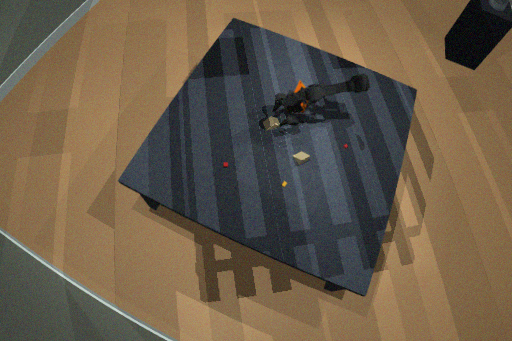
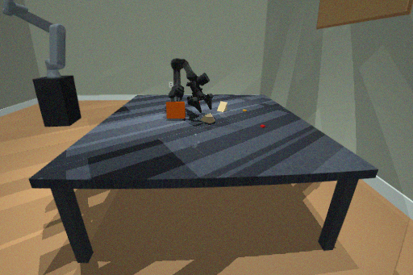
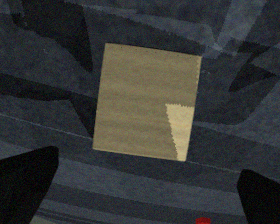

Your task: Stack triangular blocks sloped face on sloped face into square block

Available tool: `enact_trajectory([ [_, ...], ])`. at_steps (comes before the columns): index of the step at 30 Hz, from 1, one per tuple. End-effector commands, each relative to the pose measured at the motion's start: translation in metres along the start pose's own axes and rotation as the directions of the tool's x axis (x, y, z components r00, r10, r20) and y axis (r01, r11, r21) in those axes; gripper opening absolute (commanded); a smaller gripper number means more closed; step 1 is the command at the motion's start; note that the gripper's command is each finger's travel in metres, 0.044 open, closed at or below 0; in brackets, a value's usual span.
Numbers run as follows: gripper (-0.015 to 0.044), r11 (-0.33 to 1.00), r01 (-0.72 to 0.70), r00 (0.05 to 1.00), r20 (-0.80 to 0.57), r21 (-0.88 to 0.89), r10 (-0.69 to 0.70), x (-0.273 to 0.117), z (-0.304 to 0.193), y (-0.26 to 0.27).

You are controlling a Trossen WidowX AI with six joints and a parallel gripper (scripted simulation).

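Note:
One pale triangular block (image 1: pixel 271 123) (image 2: pixel 208 119) (image 3: pixel 145 95) rests on the table (image 1: pixel 200 141) (image 2: pixel 242 154), and the wrist view shows one whole face of it. The other triangular block (image 1: pixel 301 158) (image 2: pixel 222 106) stands apart, toward the yellow piece. My gripper (image 2: pixel 206 110) (image 3: pixel 150 168) is open and empty, pointing down a little above the first block. In the wrist view the block lies beyond the fingertips, between their lines. The top view shows the dark fingers poorly against the table. Which way the first block's slope faces is hard to tell.
An orange block (image 1: pixel 300 87) (image 2: pixel 176 110) stands close to the arm, partly hidden by it from above. A small red cube (image 1: pixel 225 164) (image 2: pixel 262 126) (image 3: pixel 203 220), another red cube (image 1: pixel 346 146) and a small yellow piece (image 1: pixel 284 184) (image 2: pixel 244 110) lie on the table.

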State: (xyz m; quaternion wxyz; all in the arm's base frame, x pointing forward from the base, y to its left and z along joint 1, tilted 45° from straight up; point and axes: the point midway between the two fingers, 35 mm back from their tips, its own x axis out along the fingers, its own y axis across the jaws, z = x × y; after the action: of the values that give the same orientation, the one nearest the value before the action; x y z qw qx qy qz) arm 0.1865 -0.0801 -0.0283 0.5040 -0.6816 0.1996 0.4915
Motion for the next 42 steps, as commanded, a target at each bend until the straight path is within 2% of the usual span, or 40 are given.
enact_trajectory([
  [1, 0.0440, 1.000, -0.004, 1.000, 0.003, 0.004, 0.004, 0.020, 0.003, 0.001],
  [9, 0.0440, 1.000, 0.002, 1.000, 0.003, 0.005, -0.002, 0.048, 0.012, 0.007],
  [18, 0.0440, 1.000, 0.003, 1.000, 0.003, 0.005, -0.003, 0.051, 0.013, 0.005],
  [26, 0.0230, 1.000, 0.006, 1.000, 0.005, 0.002, -0.006, 0.049, 0.012, 0.005],
  [32, 0.0190, 1.000, 0.006, 1.000, 0.005, 0.002, -0.006, 0.049, 0.012, 0.005],
  [39, 0.0006, 1.000, 0.004, 1.000, 0.004, 0.002, -0.004, 0.044, 0.005, 0.005],
  [42, 0.0000, 1.000, 0.001, 1.000, 0.003, 0.001, -0.001, 0.036, -0.005, 0.005],
])
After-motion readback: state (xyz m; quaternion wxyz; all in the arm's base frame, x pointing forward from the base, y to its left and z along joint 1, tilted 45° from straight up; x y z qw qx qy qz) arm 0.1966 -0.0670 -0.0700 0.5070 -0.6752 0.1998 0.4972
